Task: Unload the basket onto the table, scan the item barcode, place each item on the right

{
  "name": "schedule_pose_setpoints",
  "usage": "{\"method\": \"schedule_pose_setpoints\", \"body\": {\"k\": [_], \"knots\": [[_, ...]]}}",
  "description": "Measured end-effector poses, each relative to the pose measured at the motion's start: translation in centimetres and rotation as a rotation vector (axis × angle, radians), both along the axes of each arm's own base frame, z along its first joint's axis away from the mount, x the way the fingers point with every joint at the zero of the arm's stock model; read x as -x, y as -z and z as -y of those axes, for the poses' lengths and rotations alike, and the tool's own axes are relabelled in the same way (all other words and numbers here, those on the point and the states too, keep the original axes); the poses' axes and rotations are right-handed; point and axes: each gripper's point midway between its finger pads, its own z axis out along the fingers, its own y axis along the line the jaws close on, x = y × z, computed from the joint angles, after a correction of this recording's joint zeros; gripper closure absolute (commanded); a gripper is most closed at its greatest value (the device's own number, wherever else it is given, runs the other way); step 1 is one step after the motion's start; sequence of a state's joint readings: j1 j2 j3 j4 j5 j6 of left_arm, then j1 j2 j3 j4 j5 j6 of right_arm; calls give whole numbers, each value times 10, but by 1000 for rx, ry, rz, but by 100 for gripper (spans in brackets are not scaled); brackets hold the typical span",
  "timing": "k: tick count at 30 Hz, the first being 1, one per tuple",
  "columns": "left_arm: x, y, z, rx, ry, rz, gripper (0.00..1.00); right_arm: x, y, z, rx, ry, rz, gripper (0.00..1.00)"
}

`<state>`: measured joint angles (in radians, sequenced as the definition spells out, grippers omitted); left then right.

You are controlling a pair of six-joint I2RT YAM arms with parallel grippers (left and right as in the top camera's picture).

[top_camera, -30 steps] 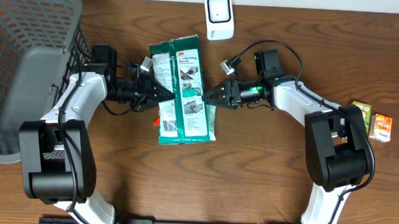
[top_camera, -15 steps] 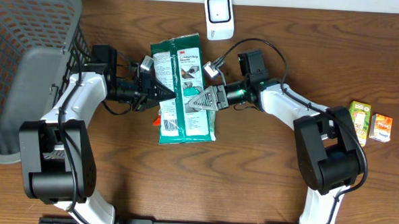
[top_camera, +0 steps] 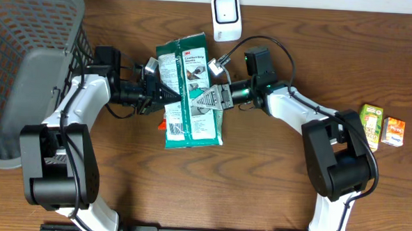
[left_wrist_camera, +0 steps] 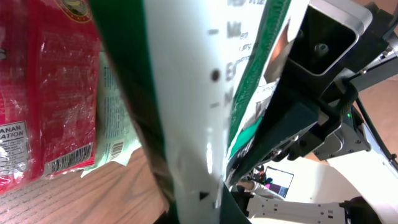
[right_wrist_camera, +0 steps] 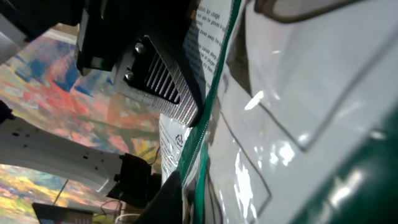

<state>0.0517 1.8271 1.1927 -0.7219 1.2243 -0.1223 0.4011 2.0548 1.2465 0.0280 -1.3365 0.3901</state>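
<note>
1. Plainly, the pack (top_camera: pixel 191 125) is clamped at its left edge by the left gripper (top_camera: pixel 161 94), whose jaws are shut on it.
2. The right gripper (top_camera: pixel 210 100) is set astride the opposite edge; whether its jaws pinch the film cannot be told.
3. The pack is thus spanned between the two grippers, with the scanner (top_camera: pixel 225 17) off to one side of both.
4. It is judged light, thin, floppy and glossy, so sagging and slipping are likely.
5. Hold is best taken at the flat side edges, with the barcode left uncovered.
</note>
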Motion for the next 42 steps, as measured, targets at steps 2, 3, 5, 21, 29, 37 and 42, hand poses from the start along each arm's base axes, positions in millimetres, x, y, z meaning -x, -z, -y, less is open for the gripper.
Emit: {"method": "schedule_pose_setpoints", "body": {"k": [2, 3, 5, 21, 29, 37, 42], "knots": [[0, 0, 0, 0, -1, -1, 92, 1, 2, -3, 10, 2, 0, 95], [0, 0, 0, 0, -1, 0, 93, 2, 3, -5, 16, 4, 0, 96], [0, 0, -1, -1, -4, -1, 91, 2, 4, -6, 23, 8, -2, 96], [-4, 21, -17, -194, -24, 30, 41, 2, 8, -8, 40, 15, 18, 99], [-14, -24, -37, -366, -115, 207, 40, 0, 0, 8, 169, 107, 23, 99], [-18, -57, -78, -611, -322, 259, 40, 20, -11, 54, 507, 223, 115, 99], [-18, -46, -98, -714, -410, 184, 36, 19, -26, 91, 766, 296, 244, 99]]}}
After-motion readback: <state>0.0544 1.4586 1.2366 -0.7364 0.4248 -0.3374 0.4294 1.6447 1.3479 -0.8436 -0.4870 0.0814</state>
